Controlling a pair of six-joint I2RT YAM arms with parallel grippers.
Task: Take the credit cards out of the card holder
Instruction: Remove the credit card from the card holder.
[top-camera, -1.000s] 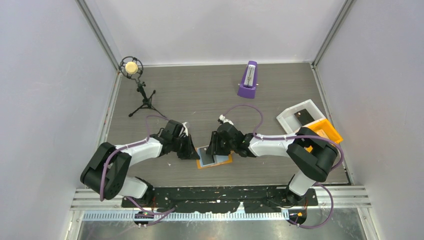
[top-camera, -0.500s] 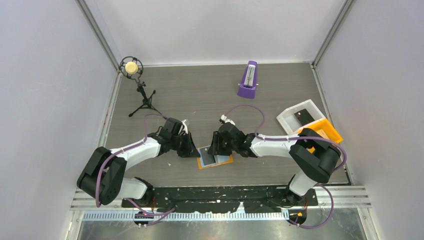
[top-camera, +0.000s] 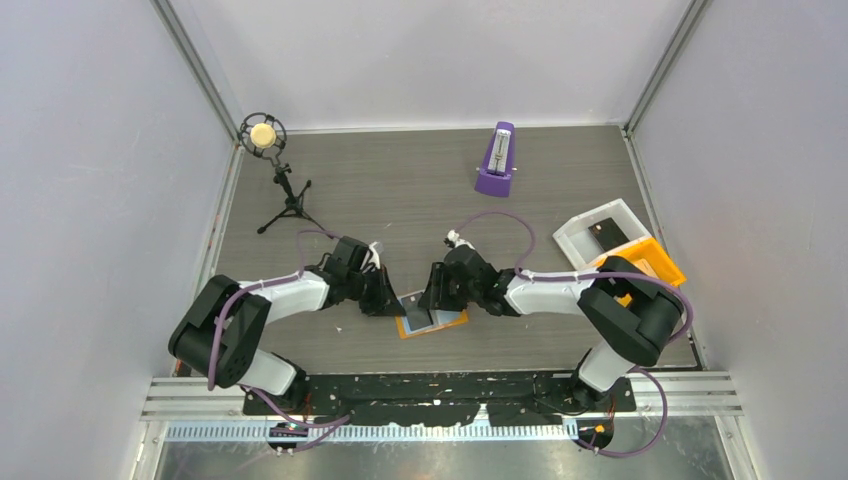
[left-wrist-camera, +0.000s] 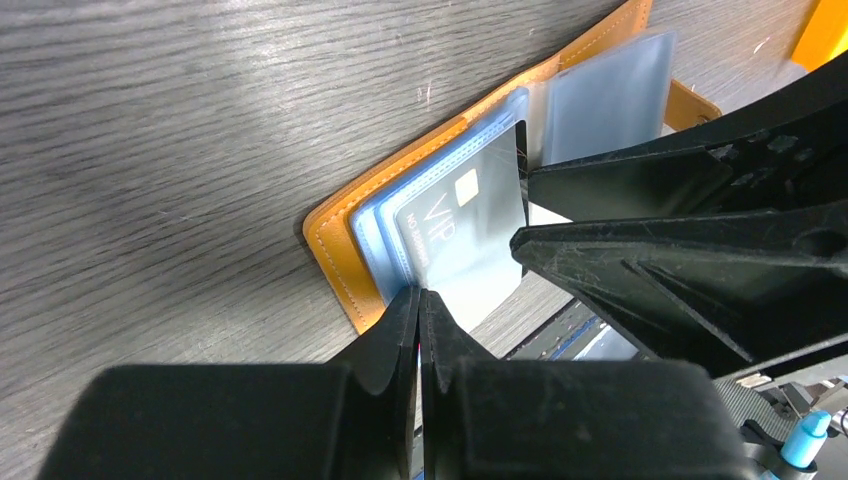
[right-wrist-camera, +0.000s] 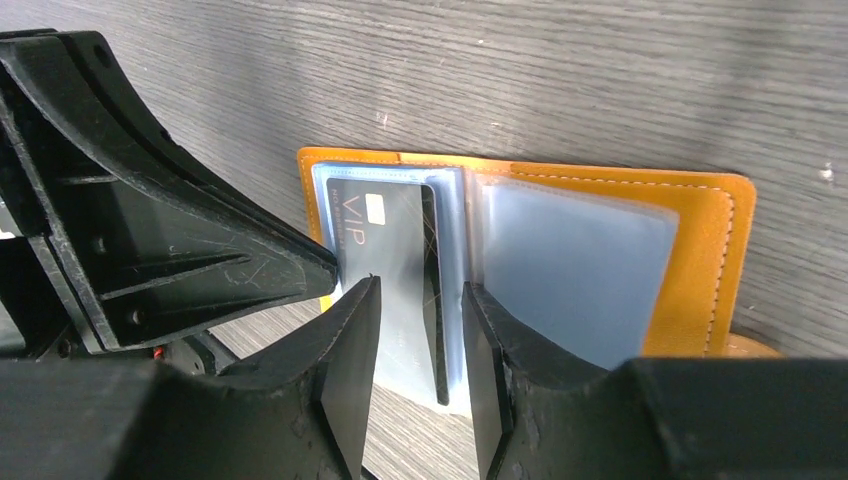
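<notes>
The holder lies open on the desk between the two arms, its clear sleeves fanned out. A dark grey card marked VIP sits in the left-hand sleeve.

The left hand has its fingers pressed together, with the tips at the middle of the holder's left edge by the sleeve edge. It cannot be told whether a sliver of sleeve is caught between them or they only bear down on it. The right hand is partly spread over the card, one finger on each side of its inner edge, and is not pinching anything yet.

Several things could go wrong from here:

- **Sleeve caught with the card:** The sleeve lies right against the card, so the right fingers may close on both. A pull would then lift the whole holder instead of freeing the card.
- **Holder dragged along:** The left hand's hold is only at the middle of one edge. If it slips, the holder will probably slide or swing across the smooth desk with the card.
- **Hands colliding:** The two hands are almost touching, so a small sideways correction by either could knock the other.
- **Weak grip:** The card is thin and glossy, so a shallow grip on its edge may slide off.
</notes>
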